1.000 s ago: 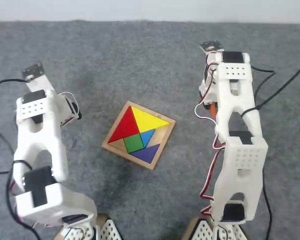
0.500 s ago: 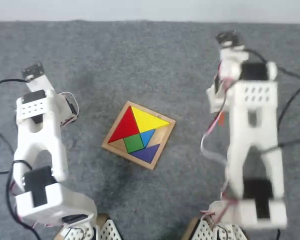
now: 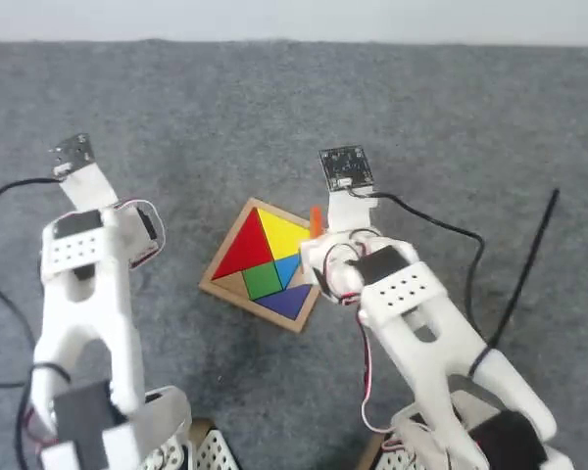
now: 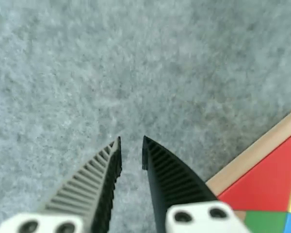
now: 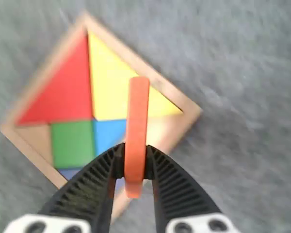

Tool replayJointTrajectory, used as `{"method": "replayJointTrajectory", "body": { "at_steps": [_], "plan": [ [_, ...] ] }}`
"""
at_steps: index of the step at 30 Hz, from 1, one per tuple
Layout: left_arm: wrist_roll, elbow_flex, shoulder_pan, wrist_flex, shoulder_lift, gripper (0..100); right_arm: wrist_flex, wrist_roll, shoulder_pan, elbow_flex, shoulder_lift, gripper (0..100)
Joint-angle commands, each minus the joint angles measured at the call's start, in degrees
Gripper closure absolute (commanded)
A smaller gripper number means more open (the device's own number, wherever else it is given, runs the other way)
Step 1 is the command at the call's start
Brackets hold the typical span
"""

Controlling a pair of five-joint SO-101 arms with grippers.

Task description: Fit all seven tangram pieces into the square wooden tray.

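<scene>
Right gripper [image 5: 134, 150], newly swung over the tray [image 3: 230, 297], is clamping one orange piece [image 5: 137, 116] above five seated pieces [image 3: 270, 262] (left gripper [image 4: 131, 143] narrowly parted, empty).

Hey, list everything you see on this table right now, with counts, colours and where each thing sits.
wooden tray: one, light wood, on the mat between the arms
red triangle: one, red, in the tray
yellow triangle: one, yellow, in the tray beside the red
green square: one, green, tray centre
blue triangle: one, blue, beside the green
purple piece: one, purple, tray's near corner
orange piece: one, orange, held over the tray
mat: one, grey, covers the table
left gripper: one, fingers slightly apart, empty, over the mat by the tray
right gripper: one, black fingers, clamping the orange piece
</scene>
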Motion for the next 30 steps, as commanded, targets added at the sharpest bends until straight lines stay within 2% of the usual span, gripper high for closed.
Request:
{"method": "replayJointTrajectory", "body": {
  "at_steps": [1,7,13,20,22,26,30],
  "plan": [
    [-0.26,1.71,0.35,-3.78,-5.71,93,-4.88,-4.66,-2.51,-0.09,1.27,99.1],
    [0.00,2.15,0.18,-4.40,-5.98,93,-9.27,-13.36,-4.00,-0.09,6.20,99.1],
    [0.00,2.59,0.18,-5.45,-5.98,93,-9.63,-14.77,-4.26,-0.70,9.01,99.1],
    [0.00,2.68,0.18,-5.54,-5.89,93,-9.54,-16.88,-7.96,-0.79,9.27,98.7],
    [0.00,2.68,0.18,-5.54,-5.89,93,-9.54,-16.88,-8.04,-0.79,9.27,96.1],
    [0.00,2.68,0.26,-5.54,-5.89,93,-9.10,-16.97,-7.78,-0.70,9.27,83.8],
    [0.00,2.77,0.35,-5.36,-5.89,93,-9.01,-16.97,-7.78,-0.70,9.27,82.5]
  ]
}}
